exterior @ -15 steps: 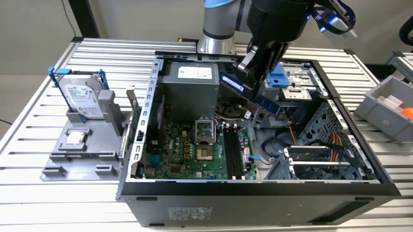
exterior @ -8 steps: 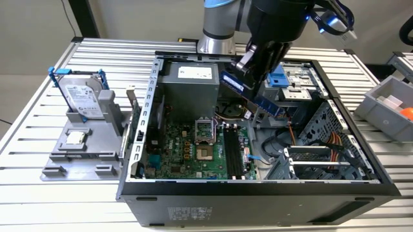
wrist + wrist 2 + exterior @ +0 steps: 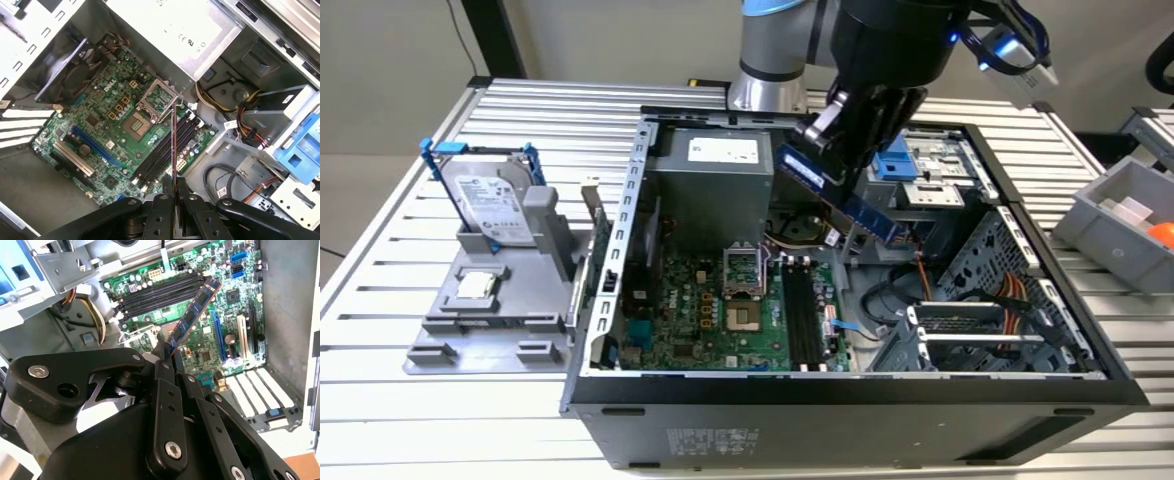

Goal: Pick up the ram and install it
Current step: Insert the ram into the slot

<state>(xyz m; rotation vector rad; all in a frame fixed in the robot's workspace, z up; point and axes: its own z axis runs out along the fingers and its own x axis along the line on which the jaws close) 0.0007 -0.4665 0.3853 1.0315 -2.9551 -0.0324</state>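
- My gripper (image 3: 838, 160) is clamped on the ram (image 3: 870, 218), pinching it near the middle. One end of the stick slants down and out, free of the fingers (image 3: 164, 371).
- The pickup is done, by my reading: the ram hangs in the air inside the open computer case (image 3: 854, 385), above the motherboard (image 3: 707, 310).
- In the first wrist view I see the ram (image 3: 173, 145) edge-on over the long black slots (image 3: 160, 160), at an angle to their run.
- In the second wrist view it sits tilted and clear of the slots (image 3: 160, 292).
- The install is not yet done: all the slots look empty and nothing is seated.
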